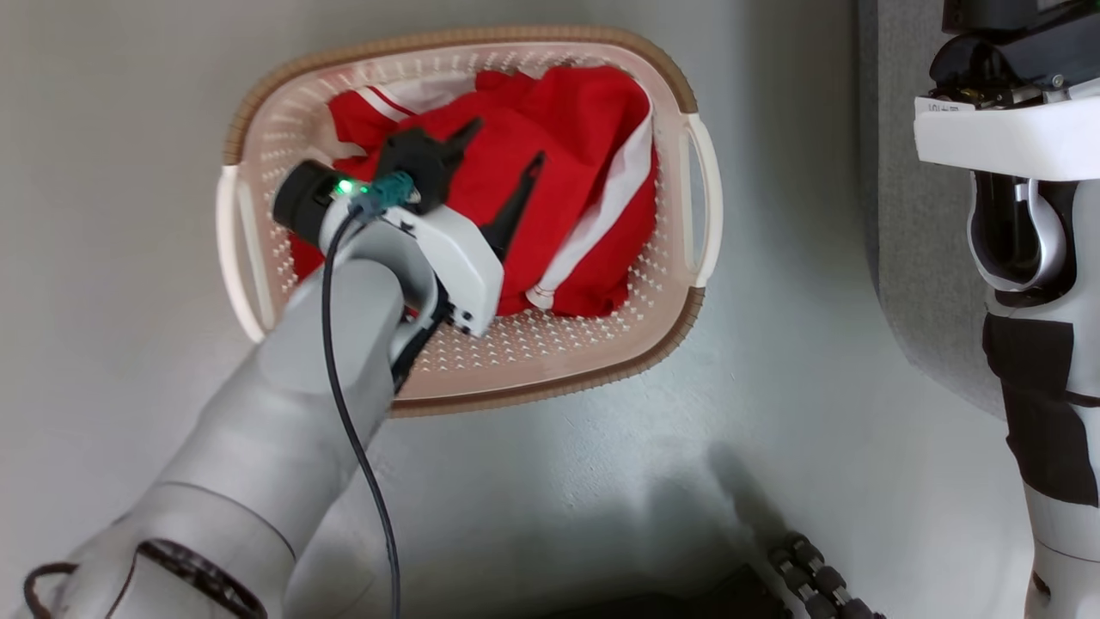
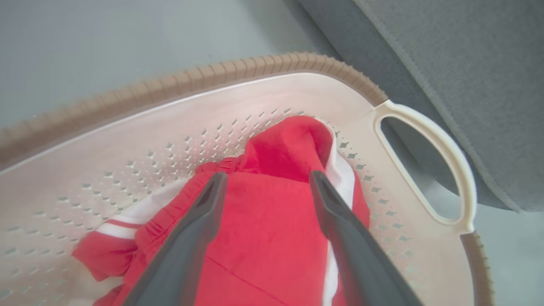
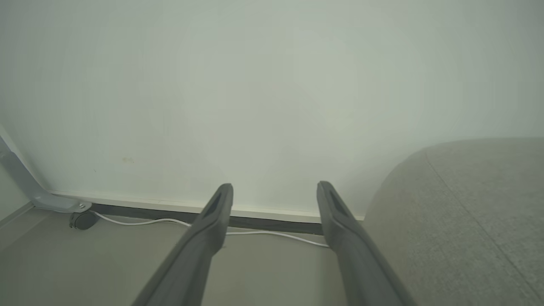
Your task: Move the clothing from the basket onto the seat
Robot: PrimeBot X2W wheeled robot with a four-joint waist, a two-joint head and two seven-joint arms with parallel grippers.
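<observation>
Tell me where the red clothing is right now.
In the head view the clothing lies heaped inside the basket on the floor, left of the grey seat, under the open left gripper.

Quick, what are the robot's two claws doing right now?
Left gripper: open over the clothing, holding nothing.
Right gripper: open, holding nothing.

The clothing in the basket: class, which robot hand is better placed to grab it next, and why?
Left. The left hand is open and poised over the clothing inside the basket. The right hand, also open, faces a wall beside the seat, away from the basket.
</observation>
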